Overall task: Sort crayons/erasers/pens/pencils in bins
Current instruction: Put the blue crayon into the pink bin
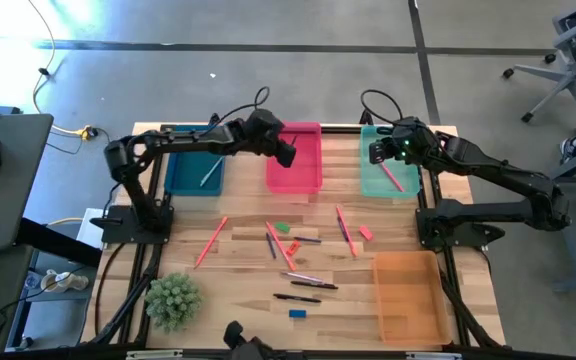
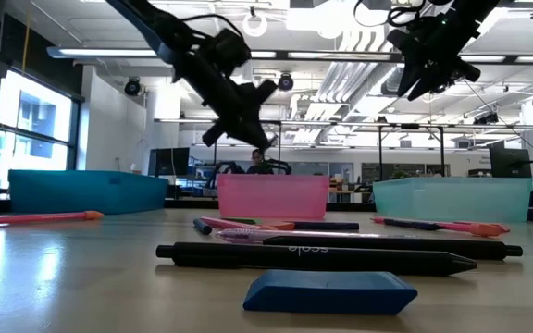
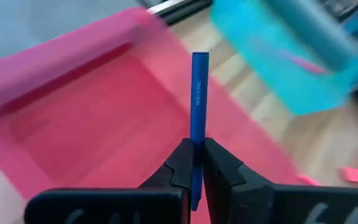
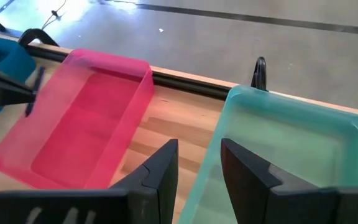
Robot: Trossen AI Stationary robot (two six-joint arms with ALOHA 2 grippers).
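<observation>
left gripper (image 3: 192, 163) is clamped on a blue stick (image 3: 198, 99) over the pink bin (image 1: 295, 160), its lower end showing below the fingertips; right gripper (image 4: 199, 163) hangs open, holding nothing, above the teal bin (image 4: 328, 124)

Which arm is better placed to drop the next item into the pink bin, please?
Left: its gripper is shut on a blue stick above the pink bin. The right gripper hangs open and empty over the teal bin.
</observation>
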